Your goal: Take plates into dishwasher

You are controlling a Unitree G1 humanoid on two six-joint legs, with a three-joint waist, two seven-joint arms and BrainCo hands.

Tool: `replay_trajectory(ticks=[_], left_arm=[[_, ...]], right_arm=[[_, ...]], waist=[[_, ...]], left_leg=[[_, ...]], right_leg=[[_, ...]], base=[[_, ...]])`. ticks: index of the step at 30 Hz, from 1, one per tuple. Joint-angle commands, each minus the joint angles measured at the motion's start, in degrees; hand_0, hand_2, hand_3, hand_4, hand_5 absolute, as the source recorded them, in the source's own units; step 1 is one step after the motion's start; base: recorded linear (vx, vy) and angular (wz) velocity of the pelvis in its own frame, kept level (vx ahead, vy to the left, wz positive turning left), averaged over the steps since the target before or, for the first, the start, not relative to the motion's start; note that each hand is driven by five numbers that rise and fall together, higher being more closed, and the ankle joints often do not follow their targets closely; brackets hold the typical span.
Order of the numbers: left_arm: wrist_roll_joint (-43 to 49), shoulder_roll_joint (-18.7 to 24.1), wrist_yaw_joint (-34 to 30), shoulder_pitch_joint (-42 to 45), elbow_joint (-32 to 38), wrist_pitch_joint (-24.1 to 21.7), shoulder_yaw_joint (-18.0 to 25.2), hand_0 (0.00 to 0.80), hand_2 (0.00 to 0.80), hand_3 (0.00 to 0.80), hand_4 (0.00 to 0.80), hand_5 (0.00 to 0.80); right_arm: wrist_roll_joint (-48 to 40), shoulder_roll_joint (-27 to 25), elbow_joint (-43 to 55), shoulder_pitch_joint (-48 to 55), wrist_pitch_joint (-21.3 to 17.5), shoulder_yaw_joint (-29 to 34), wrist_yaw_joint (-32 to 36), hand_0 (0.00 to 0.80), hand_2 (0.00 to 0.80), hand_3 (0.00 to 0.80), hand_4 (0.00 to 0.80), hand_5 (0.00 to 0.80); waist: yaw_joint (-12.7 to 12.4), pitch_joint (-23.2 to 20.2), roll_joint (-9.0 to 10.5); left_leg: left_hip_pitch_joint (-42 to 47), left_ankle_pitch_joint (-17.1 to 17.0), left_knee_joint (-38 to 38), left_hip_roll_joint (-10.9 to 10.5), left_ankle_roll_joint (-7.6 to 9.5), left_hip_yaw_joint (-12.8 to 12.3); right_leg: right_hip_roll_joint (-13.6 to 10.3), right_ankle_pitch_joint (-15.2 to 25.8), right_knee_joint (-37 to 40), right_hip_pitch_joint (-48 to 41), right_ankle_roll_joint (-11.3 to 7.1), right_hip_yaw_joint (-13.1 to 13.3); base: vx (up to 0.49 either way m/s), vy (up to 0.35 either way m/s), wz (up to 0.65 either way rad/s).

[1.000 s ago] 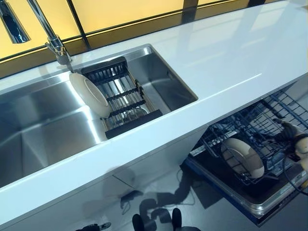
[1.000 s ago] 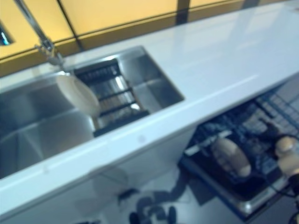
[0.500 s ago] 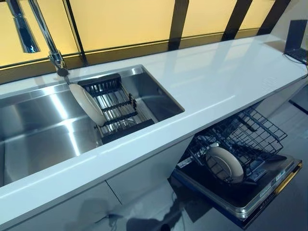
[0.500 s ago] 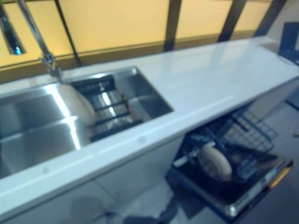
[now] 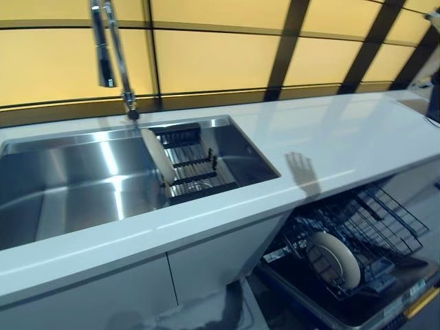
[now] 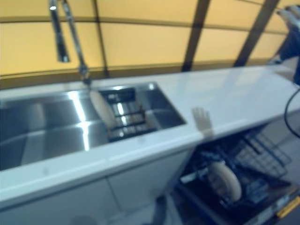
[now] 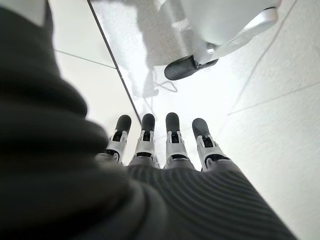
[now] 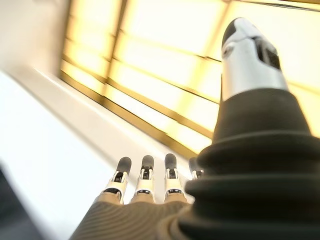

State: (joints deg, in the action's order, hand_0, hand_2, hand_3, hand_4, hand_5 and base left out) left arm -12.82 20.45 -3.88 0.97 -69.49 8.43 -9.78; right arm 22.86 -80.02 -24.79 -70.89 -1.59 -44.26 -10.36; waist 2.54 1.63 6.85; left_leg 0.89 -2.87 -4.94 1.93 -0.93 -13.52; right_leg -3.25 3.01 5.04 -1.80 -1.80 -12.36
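Note:
A white plate point(image 5: 157, 155) stands on edge in a dark dish rack point(image 5: 197, 163) inside the steel sink point(image 5: 62, 172). A second white plate point(image 5: 333, 259) stands in the pulled-out wire rack point(image 5: 385, 220) of the open dishwasher at the lower right. My right hand point(image 6: 287, 12) is raised at the top right, above the counter's far end. Its wrist view shows it point(image 8: 145, 190) open and empty. My left hand point(image 7: 172, 145) shows only in its wrist view, open and empty, pointing at the floor.
A long white countertop point(image 5: 344, 137) runs over the dishwasher. A tall steel faucet point(image 5: 113, 48) stands behind the sink. Yellow panels with dark bars line the back wall. The dishwasher door point(image 5: 385, 313) juts out low at the right.
The camera has tilted up and shifted. My right hand has left the dishwasher rack and risen to the top right corner. Both plates stay where they were.

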Motion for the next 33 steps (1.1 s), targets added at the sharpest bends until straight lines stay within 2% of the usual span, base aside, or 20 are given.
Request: replay_trajectory(ticks=[1,3,7,12,18,26,33], left_arm=[[-2.1,2.0,0.9,-0.2,-1.4,1.2,-0.7,0.000,0.000,0.000,0.000,0.000],[-2.3,2.7,1.0,-0.6,-1.5,1.1,-0.3,0.000,0.000,0.000,0.000,0.000],[-3.2,3.0,1.0,-1.3,-1.7,1.0,0.2,0.000,0.000,0.000,0.000,0.000],[-5.0,3.1,1.3,-2.4,-1.2,0.4,0.4,0.000,0.000,0.000,0.000,0.000],[-6.9,3.7,1.6,-3.2,-0.7,-0.2,0.6,0.000,0.000,0.000,0.000,0.000],[-8.8,4.0,1.1,-3.7,-0.6,-1.1,0.3,0.000,0.000,0.000,0.000,0.000],[-9.5,3.8,1.1,-3.7,-0.3,-2.1,0.5,0.000,0.000,0.000,0.000,0.000]], right_arm=[[6.8,-1.4,2.2,-10.2,-3.2,-5.5,-1.2,0.000,0.000,0.000,0.000,0.000],[8.8,0.3,2.5,-14.2,-3.2,-9.6,-1.9,0.000,0.000,0.000,0.000,0.000],[15.3,3.0,3.1,-17.9,-4.5,-13.3,-3.2,0.000,0.000,0.000,0.000,0.000],[21.1,5.8,5.8,-21.3,-4.6,-16.7,-1.4,0.000,0.000,0.000,0.000,0.000],[24.2,7.8,7.6,-24.5,-4.4,-20.3,2.1,0.000,0.000,0.000,0.000,0.000],[25.1,11.0,5.9,-28.5,-2.4,-23.1,3.3,0.000,0.000,0.000,0.000,0.000],[25.5,12.1,7.1,-29.1,-1.9,-22.5,3.8,0.000,0.000,0.000,0.000,0.000]], waist=[[-3.4,0.3,1.85],[-4.3,1.2,2.63],[-5.5,3.2,3.13],[-6.9,6.0,3.54],[-8.6,9.1,3.71],[-9.6,12.4,3.79],[-10.0,13.6,3.93]], left_leg=[[1.5,4.1,-0.1,1.5,-1.12,0.9],[0.2,3.6,-0.1,1.5,-1.20,1.7],[-2.1,2.8,-0.1,1.2,-1.24,3.3],[-4.7,1.9,-0.1,0.7,-1.28,5.1],[-7.5,1.1,-0.1,0.0,-1.10,7.4],[-10.7,0.2,-0.1,-0.5,-1.04,8.7],[-10.8,0.7,-0.1,-0.5,-1.46,9.1]], right_leg=[[-0.5,-1.9,0.0,-0.2,-5.30,-2.1],[-0.5,-1.7,0.0,0.5,-5.28,-3.1],[-0.6,-1.3,0.0,1.7,-5.14,-4.5],[-0.9,-0.9,0.0,3.0,-5.00,-6.6],[-1.3,-0.5,0.0,4.7,-4.83,-8.4],[-1.5,0.3,0.0,7.2,-4.89,-9.3],[-1.5,0.1,0.0,7.3,-5.47,-9.3]], base=[[0.018,0.019,0.36],[-0.026,0.017,0.32],[-0.031,0.049,0.32],[-0.023,0.080,0.22],[-0.010,0.070,0.19],[-0.005,0.042,0.16],[0.017,0.025,0.06]])
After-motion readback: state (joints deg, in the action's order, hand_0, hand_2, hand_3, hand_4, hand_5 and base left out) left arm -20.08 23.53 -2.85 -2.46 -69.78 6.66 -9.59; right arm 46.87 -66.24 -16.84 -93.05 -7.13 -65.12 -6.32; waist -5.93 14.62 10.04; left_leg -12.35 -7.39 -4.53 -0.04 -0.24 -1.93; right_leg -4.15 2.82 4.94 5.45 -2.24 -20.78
